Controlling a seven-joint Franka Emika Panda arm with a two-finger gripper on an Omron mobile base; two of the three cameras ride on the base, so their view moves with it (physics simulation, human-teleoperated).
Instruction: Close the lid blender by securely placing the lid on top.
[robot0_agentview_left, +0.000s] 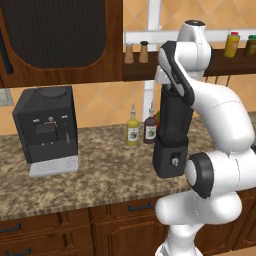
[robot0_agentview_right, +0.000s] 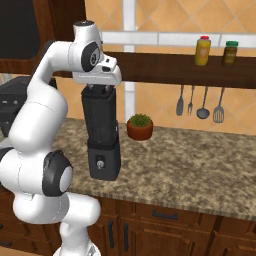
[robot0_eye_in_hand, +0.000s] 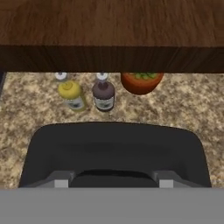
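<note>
Granite counter (robot0_agentview_right: 200, 165) runs under a wooden shelf. Right over the blender (robot0_agentview_right: 102, 135), the gripper (robot0_agentview_right: 98, 89) has its fingertips at the lid (robot0_eye_in_hand: 116, 151), which sits on the jar's top; whether it pinches the lid cannot be told. Behind stand two bottles (robot0_eye_in_hand: 87, 94) and a potted plant (robot0_agentview_right: 140, 126).

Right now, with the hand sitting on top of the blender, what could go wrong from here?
1. The gripper is right at the lid on the blender; pulling away crooked could drag the lid off the jar.
2. Whether the lid sits fully flush is hard to tell, so it may be loose.
3. The yellow bottle, dark bottle and potted plant stand close behind; a wide swing might hit them.
</note>
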